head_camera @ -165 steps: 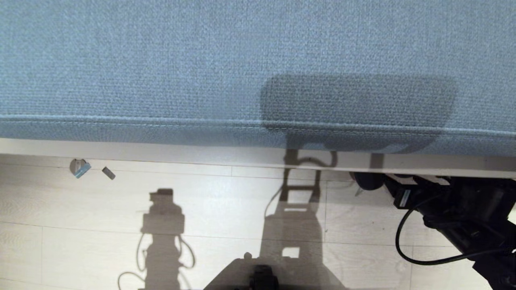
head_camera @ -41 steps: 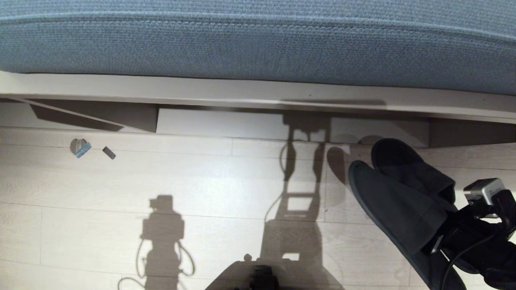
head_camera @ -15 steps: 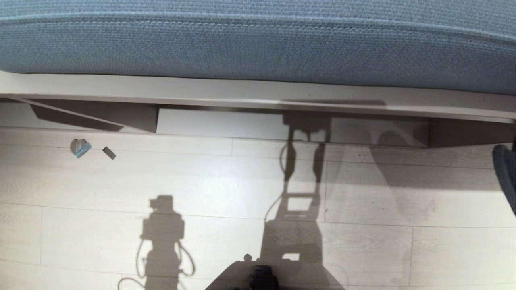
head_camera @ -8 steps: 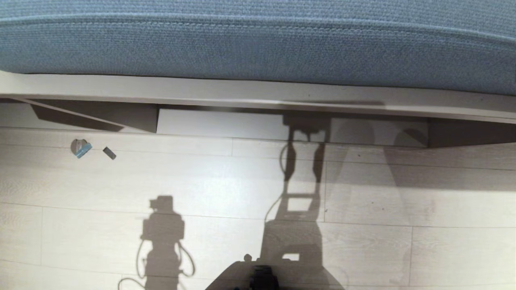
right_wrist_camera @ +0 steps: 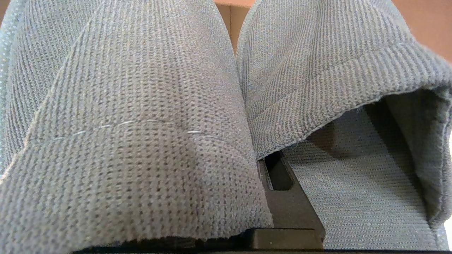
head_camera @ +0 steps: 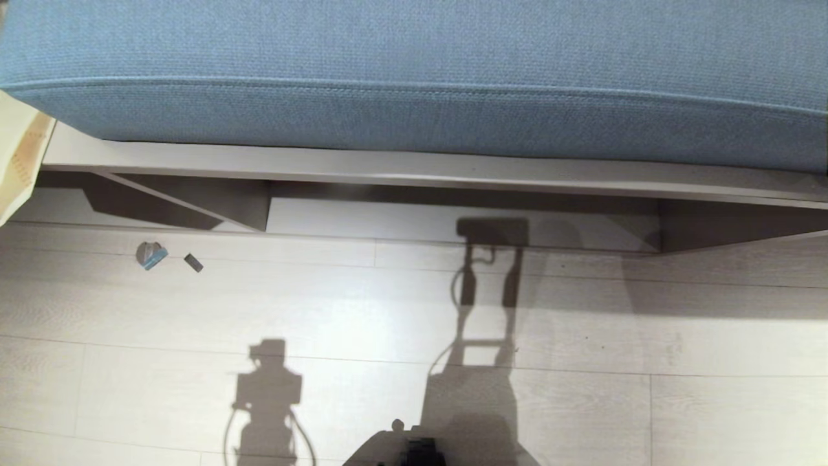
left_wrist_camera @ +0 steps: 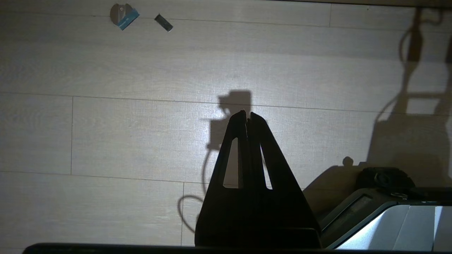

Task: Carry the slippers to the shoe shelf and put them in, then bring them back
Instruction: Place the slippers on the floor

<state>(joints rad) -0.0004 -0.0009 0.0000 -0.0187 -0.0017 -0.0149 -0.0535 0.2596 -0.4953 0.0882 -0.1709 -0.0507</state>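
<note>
At the far left edge of the head view a pale cream thing [head_camera: 19,162] juts in, too cut off to identify. Just right of it, on the light wood-plank floor [head_camera: 362,310], lie a small round grey piece with a blue tab [head_camera: 151,255] and, just beside it, a small dark block [head_camera: 193,263]. Above them runs the shoe shelf [head_camera: 388,217], a low shallow cubby with a pale base board and a slanted divider, its opening bare of slippers; a blue woven cushion [head_camera: 414,77] sits on top of the unit. The left tool [left_wrist_camera: 247,114] hangs over the floor with its two dark fingers pressed together, holding nothing. Neither arm shows in the head view. In the right wrist view the slippers [right_wrist_camera: 141,123] fill the frame side by side, their dark knit bands close to the lens, and the right tool [right_wrist_camera: 279,183] is clamped tight on them, one finger tucked under the band.
</note>
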